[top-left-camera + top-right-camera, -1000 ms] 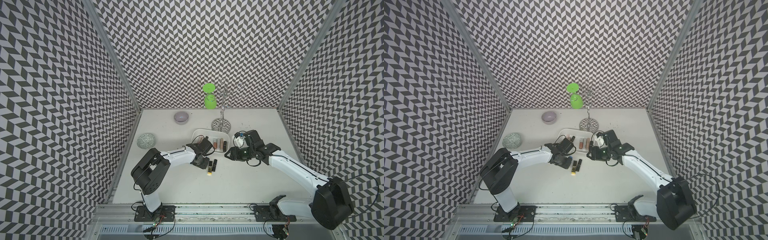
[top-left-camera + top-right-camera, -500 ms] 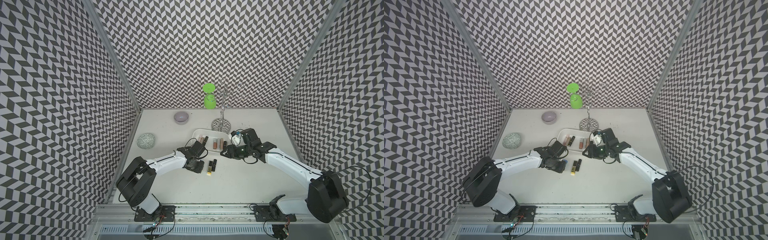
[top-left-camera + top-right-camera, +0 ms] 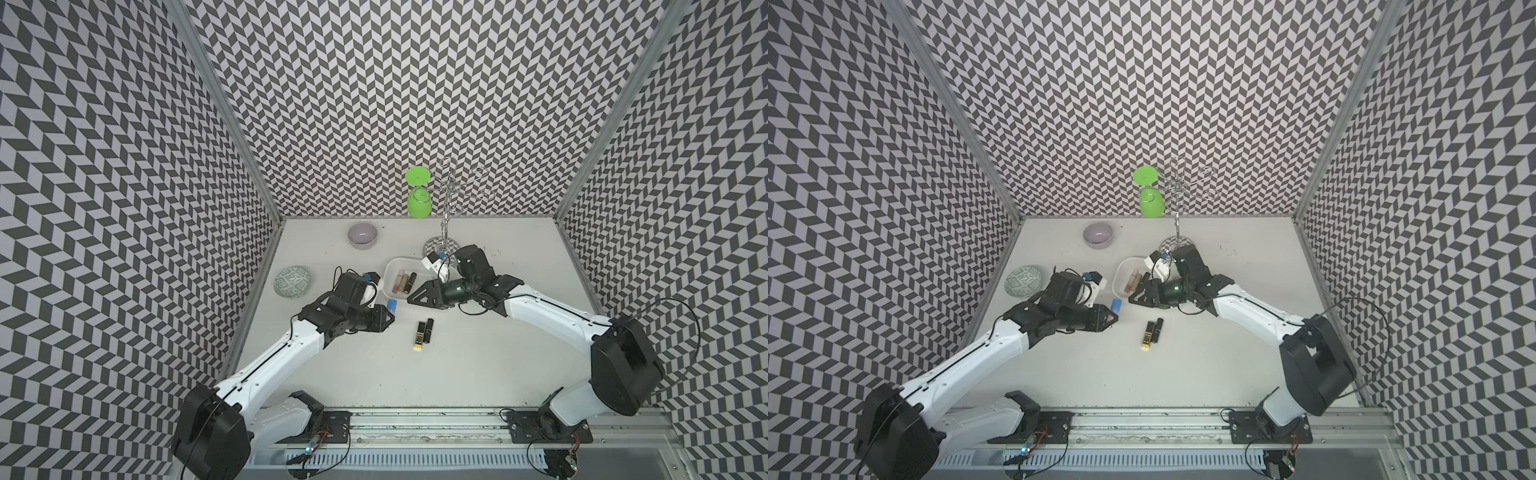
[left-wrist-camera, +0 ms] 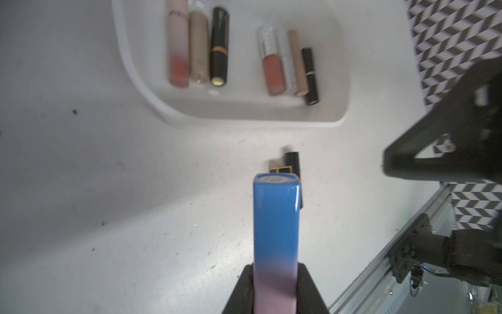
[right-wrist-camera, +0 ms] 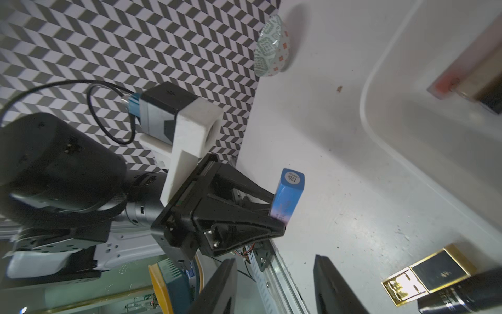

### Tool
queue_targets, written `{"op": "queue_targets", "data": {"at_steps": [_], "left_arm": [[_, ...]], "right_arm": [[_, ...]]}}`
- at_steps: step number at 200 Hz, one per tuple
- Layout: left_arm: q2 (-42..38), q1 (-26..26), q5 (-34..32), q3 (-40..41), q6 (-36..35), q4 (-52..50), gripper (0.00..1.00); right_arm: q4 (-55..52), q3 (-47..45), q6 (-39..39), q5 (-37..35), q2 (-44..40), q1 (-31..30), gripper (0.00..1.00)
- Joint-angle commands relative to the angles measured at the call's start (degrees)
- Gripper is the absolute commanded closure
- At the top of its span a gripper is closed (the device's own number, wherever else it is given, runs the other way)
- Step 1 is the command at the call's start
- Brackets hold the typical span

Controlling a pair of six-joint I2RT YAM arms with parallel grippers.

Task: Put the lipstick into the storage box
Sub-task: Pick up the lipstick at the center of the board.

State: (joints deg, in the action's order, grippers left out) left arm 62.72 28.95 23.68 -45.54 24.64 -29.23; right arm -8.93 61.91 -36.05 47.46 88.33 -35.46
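Since a second ago we have drawn our left gripper (image 3: pixel 390 320) back off the storage box (image 3: pixel 389 270), and our right gripper (image 3: pixel 415 300) has edged along its near rim. Left jaws pinch the blue lipstick (image 3: pixel 391 306) by its lilac end, just outside the box's near left corner, clear of it. Its long axis runs across the fingers (image 4: pixel 240 293), blue end toward the box; level or tilted, we cannot tell. Right jaws stand partly apart, empty

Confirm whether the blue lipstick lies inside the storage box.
No: jaws of the left gripper clamp the blue lipstick outside the storage box.
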Motion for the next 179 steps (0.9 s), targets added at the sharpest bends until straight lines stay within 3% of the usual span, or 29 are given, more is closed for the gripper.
{"op": "queue_targets", "data": {"at_steps": [1,48,110,179], "left_arm": [[-3.0,-2.1,11.7,-0.9,2.5,9.4,0.74],[-2.2,-3.5,21.1,-4.7,6.0,17.2,0.73],[-2.3,-3.5,26.2,-5.6,9.7,23.6,0.73],[-2.3,-3.5,27.5,-4.0,12.2,28.1,0.73]], "right_arm": [[6.6,3.5,-1.0,4.9,-1.0,0.0,0.50],[11.4,4.0,-4.7,7.1,-3.5,0.0,0.49],[17.6,3.0,-9.0,8.1,-4.9,0.0,0.50],[25.2,1.7,-12.9,9.9,-6.7,0.1,0.67]]}}
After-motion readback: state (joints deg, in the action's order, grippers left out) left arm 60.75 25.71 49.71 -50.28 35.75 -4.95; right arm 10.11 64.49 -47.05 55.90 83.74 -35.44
